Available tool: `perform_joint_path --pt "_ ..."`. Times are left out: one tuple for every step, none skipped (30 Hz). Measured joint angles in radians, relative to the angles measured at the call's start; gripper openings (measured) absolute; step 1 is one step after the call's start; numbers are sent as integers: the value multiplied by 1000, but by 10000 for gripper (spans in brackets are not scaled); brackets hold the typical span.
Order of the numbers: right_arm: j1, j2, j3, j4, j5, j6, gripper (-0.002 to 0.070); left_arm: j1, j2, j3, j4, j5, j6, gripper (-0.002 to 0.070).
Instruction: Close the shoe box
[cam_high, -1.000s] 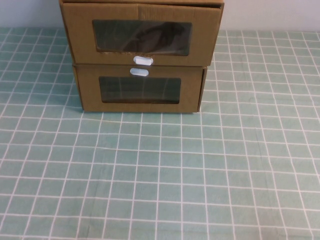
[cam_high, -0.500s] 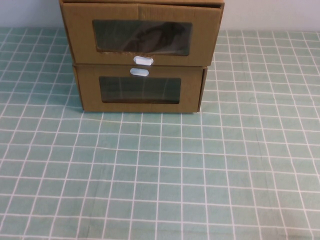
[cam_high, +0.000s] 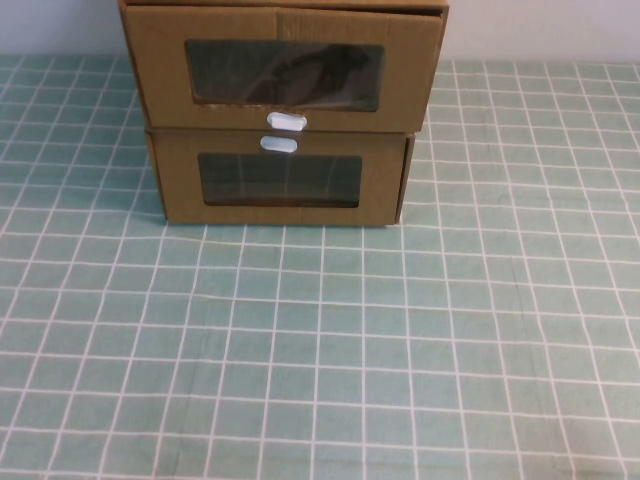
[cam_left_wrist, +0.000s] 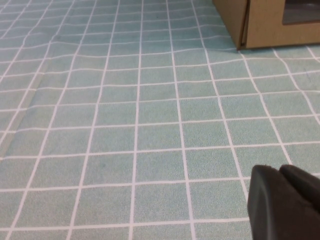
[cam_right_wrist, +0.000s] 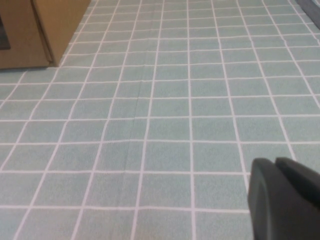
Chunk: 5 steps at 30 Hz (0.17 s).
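Note:
Two brown cardboard boxes stand stacked at the table's far middle. The upper one is the shoe box (cam_high: 285, 70), with a clear window and a white pull tab (cam_high: 286, 121) below it. Its front overhangs the lower box's front. The lower box (cam_high: 280, 185) has its white tab above its window. Neither gripper shows in the high view. My left gripper (cam_left_wrist: 280, 172) is shut and empty, low over the mat, well short of the boxes. My right gripper (cam_right_wrist: 275, 165) is also shut and empty, low over the mat.
A green mat with a white grid (cam_high: 320, 350) covers the table in front of the boxes. The lower box's corner shows in the left wrist view (cam_left_wrist: 270, 22) and in the right wrist view (cam_right_wrist: 50, 25).

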<state>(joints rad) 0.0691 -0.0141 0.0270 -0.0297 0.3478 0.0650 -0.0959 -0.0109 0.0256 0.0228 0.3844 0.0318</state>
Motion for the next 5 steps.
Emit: perform_joint_path --pt "0 0 0 0 0 0 -14 0 0 0 0 0 0 -5" --pt "0 0 0 0 0 0 -14 0 0 0 0 0 0 -5" --pt "0 0 0 0 0 0 -14 0 0 0 0 0 0 -5" --pt "0 0 0 0 0 0 -14 0 0 0 0 0 0 -5" --pt "0 0 0 0 0 0 -14 0 0 0 0 0 0 -5"
